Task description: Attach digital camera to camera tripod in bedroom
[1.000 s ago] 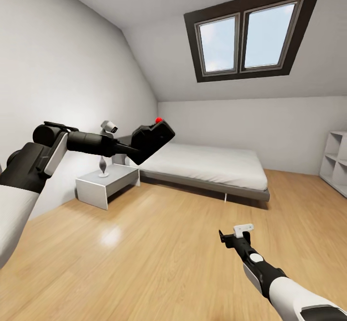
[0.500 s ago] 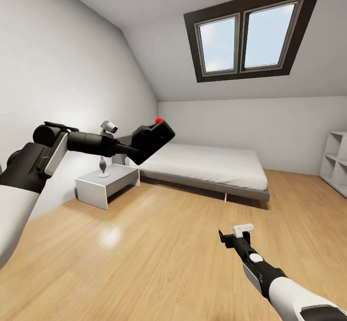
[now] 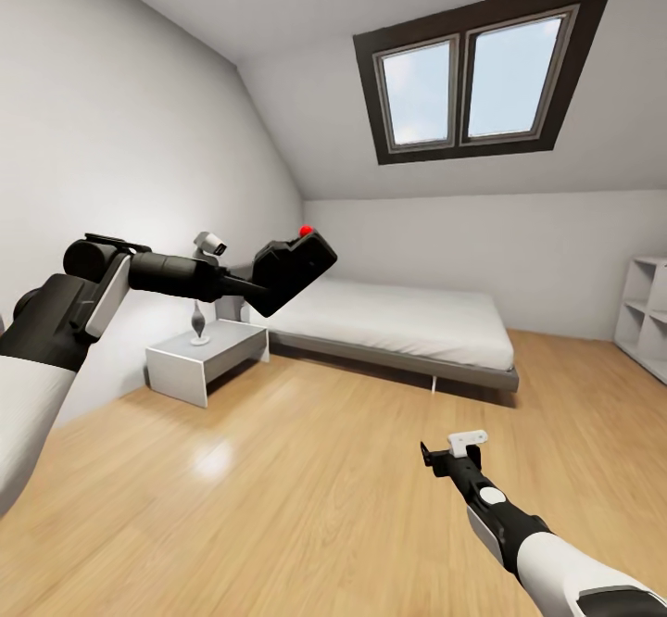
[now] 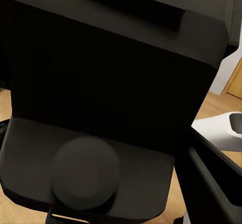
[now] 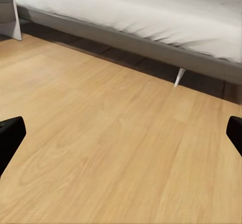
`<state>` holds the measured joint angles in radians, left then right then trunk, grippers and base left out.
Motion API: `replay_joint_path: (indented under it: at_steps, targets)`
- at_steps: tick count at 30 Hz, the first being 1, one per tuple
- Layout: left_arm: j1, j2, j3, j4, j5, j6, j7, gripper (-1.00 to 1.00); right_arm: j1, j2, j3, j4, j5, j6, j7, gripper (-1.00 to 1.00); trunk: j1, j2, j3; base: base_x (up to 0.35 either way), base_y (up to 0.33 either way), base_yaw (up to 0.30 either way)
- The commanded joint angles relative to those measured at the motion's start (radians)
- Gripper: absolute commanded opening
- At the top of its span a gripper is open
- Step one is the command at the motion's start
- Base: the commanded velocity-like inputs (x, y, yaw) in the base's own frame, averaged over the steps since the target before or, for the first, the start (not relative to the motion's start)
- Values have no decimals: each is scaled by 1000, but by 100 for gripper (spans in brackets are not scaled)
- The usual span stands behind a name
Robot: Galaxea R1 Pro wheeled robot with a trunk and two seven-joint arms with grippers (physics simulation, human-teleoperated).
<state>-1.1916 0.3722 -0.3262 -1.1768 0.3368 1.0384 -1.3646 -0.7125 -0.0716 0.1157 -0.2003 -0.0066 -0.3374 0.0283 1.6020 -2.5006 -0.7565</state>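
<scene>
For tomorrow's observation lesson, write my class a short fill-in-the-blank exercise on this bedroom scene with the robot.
1. The left gripper holds a black digital camera with a ____ button on top.
2. The right gripper is ____, holding nothing.
3. The bed stands on a ____ floor.
4. The window has ____ panes.

Missing words: red; open; wooden; two

Head view faces the bed (image 3: 398, 321) across the floor (image 3: 306, 469); right wrist, low, shares both.
</scene>
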Motion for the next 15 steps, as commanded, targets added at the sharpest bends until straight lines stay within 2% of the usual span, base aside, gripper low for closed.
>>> replay_joint_path:
  at_steps: [1, 4, 15]
  targets:
    - [-1, 1, -2, 0, 2, 9, -2, -100, -1, -1, 4, 1, -1, -3, 1, 100, -1, 0, 3, 0, 0, 0]
    - [-1, 1, -2, 1, 3, 9, -2, -100, -1, -1, 4, 1, -1, -3, 1, 100, -2, 1, 14, 0, 0, 0]
    - [-1, -3, -2, 1, 4, 9, -3, -100, 0, -1, 4, 14, -1, -2, 0, 100, -44, 78, 49, 0, 0, 0]
